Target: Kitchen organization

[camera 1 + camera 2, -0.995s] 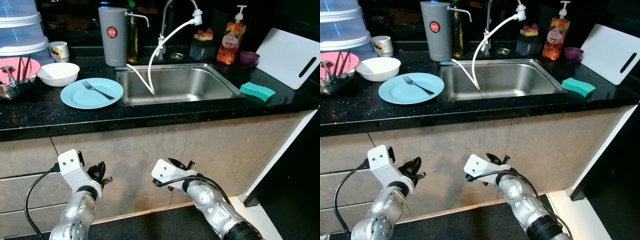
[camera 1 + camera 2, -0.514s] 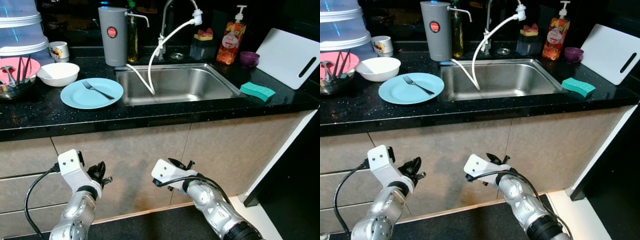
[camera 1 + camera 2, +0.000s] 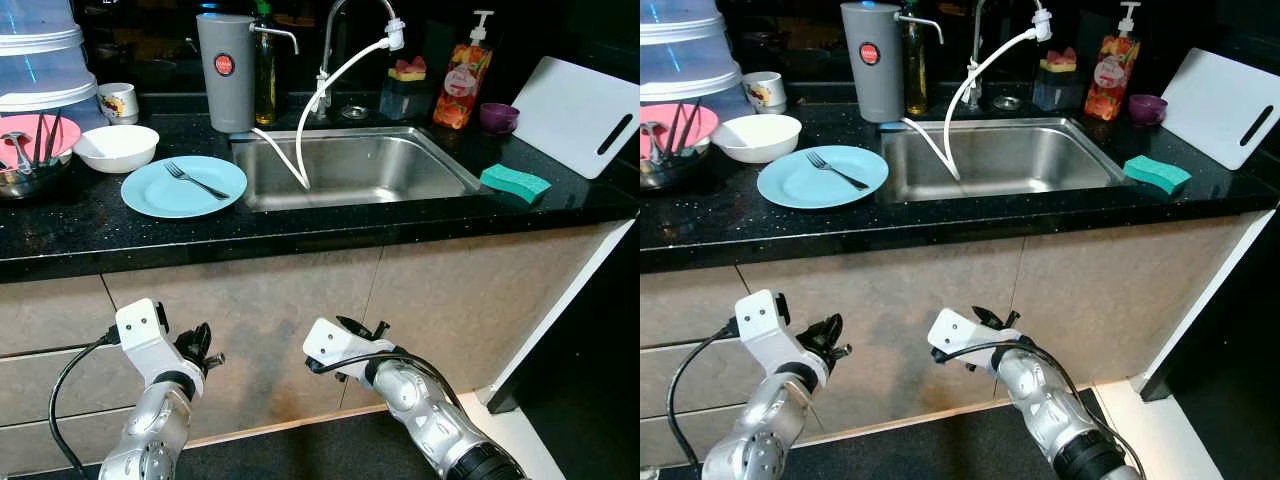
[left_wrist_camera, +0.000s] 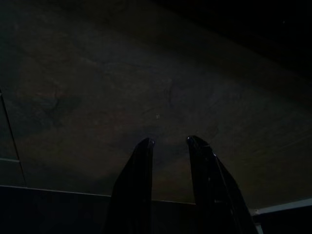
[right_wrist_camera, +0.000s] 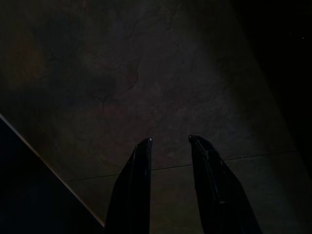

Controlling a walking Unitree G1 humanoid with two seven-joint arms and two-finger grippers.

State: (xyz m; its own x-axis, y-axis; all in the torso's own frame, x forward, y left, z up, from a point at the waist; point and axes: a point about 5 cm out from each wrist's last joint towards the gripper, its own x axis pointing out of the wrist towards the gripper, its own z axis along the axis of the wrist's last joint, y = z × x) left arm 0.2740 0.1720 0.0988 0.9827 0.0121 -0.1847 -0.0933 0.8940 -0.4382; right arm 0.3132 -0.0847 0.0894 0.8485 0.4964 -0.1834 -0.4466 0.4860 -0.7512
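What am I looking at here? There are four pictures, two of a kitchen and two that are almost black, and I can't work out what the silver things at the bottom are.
The silver things are a humanoid robot's two arms. The two kitchen pictures come from cameras in its head, looking down at the counter. Each arm ends in a gripper: the left gripper and right gripper hang low before the cabinet doors, holding nothing. The two dark pictures come from cameras on the wrists, looking along the black fingers at the shaded cabinet front; in both, the fingers stand apart. On the counter sit a blue plate with a fork on it, a white bowl, a steel sink, a green sponge and a white cutting board.
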